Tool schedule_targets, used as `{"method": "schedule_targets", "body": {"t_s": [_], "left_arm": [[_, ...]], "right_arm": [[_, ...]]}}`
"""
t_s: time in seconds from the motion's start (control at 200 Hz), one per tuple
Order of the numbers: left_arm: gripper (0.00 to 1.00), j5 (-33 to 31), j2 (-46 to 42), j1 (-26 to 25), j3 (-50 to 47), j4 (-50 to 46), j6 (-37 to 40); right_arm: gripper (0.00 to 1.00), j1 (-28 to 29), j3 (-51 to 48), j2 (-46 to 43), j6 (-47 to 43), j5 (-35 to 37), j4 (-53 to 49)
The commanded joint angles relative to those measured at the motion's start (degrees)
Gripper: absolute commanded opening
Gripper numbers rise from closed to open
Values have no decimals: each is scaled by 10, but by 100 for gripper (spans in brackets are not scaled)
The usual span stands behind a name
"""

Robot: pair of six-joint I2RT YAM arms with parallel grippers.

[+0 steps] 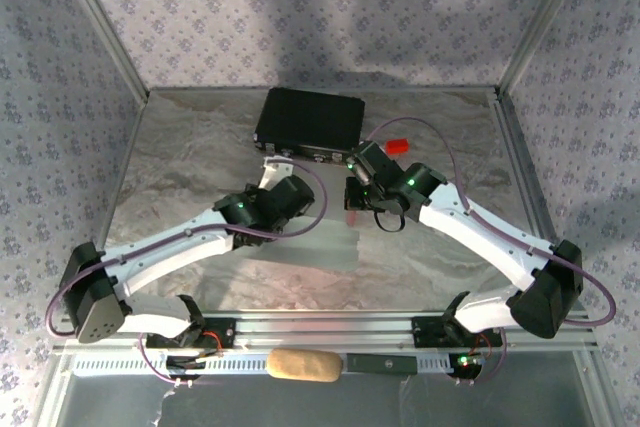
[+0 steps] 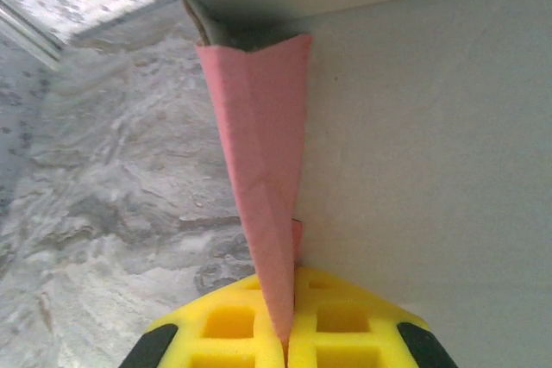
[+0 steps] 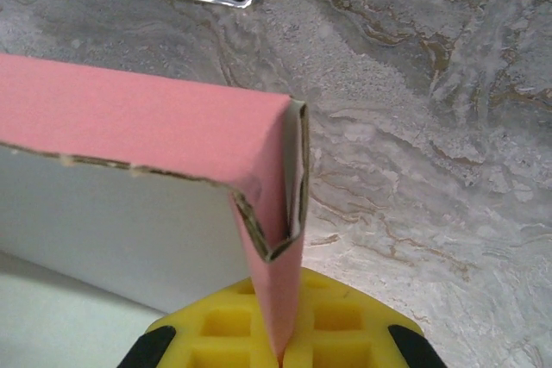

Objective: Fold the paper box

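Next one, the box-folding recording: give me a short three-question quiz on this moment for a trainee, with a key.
1. True or false: the left claw is shut on a pink flap of the paper box.
2. What does the right claw grip? A) nothing, it stands open B) a pink flap of the paper box C) a spoon
3. Fill in: the paper box is pink outside, and its inner face is ____.

Key: 1 true; 2 B; 3 pale (whitish).
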Motion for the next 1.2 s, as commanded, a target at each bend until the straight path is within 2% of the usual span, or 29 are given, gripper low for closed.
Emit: {"method": "schedule_targets", "body": {"t_s": [0.0,0.055,0.105,0.165,0.27,0.33,0.42,0.55,0.73,0.839,0.949,1.014,1.084,1.139,1.199], "left_arm": [[0,-113,21,-22,25,-91,-42],[1,-100,25,-29,35,-87,-37],[27,-79,21,-30,45,-78,-28],[41,-47,3,-33,54,-63,-11],[55,21,-42,-32,71,-45,2],[58,73,-64,-24,79,-36,12],[68,104,-82,-19,95,-48,20],[69,101,-100,-18,120,-80,12],[51,90,-124,-27,143,-136,-57],[48,66,-115,-66,170,-203,-124],[44,53,-115,-108,174,-228,-176],[49,50,-115,-128,173,-229,-191],[51,49,-111,-137,171,-208,-158],[53,42,-104,-136,170,-189,-91],[60,43,-98,-110,168,-181,-42]], "right_arm": [[0,1,11,1,12,23,-21],[0,1,7,1,14,25,-20],[0,0,3,1,18,28,-21],[0,-3,-4,-2,23,31,-18],[0,-8,-20,-8,30,35,-5],[0,-11,-24,-9,32,34,-3],[0,-13,-25,-9,32,35,0],[0,-14,-26,-9,38,38,2],[0,-19,-35,-20,57,47,8],[0,-27,-67,-29,81,47,22],[0,-33,-86,-36,106,48,39],[0,-34,-95,-38,117,47,53],[0,-33,-101,-35,116,41,67],[0,-32,-97,-28,113,38,63],[0,-32,-98,-26,113,36,60]]}}
